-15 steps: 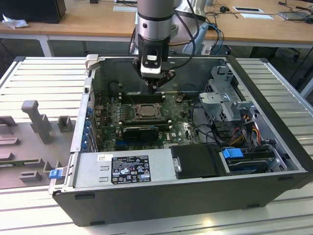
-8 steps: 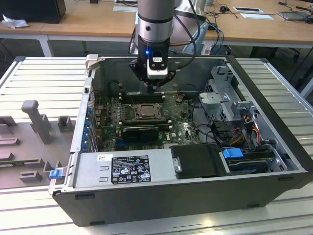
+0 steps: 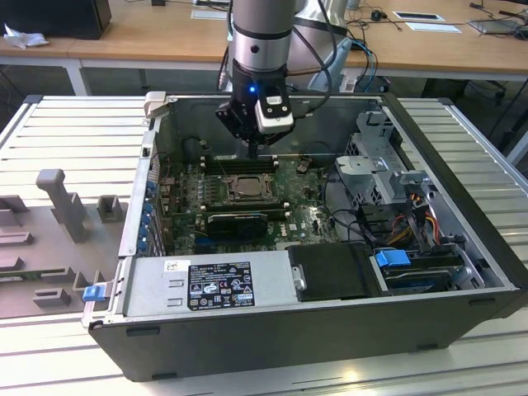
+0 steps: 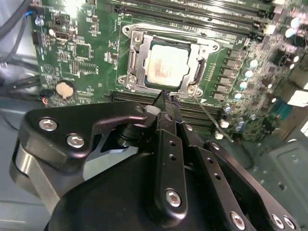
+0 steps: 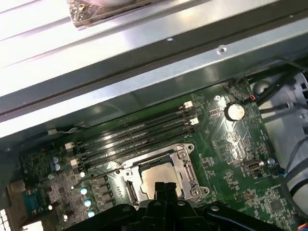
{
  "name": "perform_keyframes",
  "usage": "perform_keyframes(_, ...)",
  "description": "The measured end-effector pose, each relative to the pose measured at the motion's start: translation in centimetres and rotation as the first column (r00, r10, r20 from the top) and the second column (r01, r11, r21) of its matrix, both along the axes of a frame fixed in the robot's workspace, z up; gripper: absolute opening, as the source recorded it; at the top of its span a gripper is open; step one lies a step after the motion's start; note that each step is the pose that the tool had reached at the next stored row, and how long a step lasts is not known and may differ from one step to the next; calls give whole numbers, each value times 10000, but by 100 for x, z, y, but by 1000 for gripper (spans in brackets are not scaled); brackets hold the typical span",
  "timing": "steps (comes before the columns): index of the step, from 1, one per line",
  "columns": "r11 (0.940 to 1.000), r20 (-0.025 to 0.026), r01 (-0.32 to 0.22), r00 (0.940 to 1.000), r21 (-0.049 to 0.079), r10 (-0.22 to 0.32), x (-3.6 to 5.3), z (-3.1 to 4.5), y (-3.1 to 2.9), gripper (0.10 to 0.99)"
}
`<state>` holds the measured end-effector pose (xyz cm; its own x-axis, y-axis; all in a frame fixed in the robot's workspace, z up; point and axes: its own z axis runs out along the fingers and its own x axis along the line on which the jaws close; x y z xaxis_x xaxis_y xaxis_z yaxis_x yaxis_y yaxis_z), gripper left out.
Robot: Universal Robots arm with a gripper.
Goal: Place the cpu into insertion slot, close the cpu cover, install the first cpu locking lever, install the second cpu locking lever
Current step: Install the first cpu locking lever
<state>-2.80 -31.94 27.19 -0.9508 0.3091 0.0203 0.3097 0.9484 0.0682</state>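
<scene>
Exterior view: the gripper [image 3: 252, 155] hangs inside the open computer case [image 3: 330, 330], low over the motherboard [image 3: 309, 216], close to the far edge of the socket [image 3: 232, 197] where the cpu [image 3: 247, 188] lies flat. Second wrist view: its fingers are drawn together at the tips with nothing seen between them, just beside the cpu cover [image 4: 136, 60], which lies down around the seated cpu; a thin wire lever [image 4: 211, 118] juts out from the socket corner nearest the tips. First wrist view: the closed tips overlap the cpu's near edge
</scene>
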Motion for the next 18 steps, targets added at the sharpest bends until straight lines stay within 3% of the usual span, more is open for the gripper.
perform_keyframes(5, 9960, 1, -893, 9960, 0, 893, 0, -1, 0, 106)
perform_keyframes(7, 9896, 1, -1442, 9896, 0, 1442, 1, -1, 0, 106)
perform_keyframes(12, 9761, 1, -2173, 9761, -1, 2173, 1, -2, 0, 106)
perform_keyframes(15, 9730, 2, -2309, 9730, 1, 2309, -27, -8, 0, 106)
perform_keyframes(18, 9723, 14, -2338, 9723, 33, 2338, -135, -20, 0, 106)
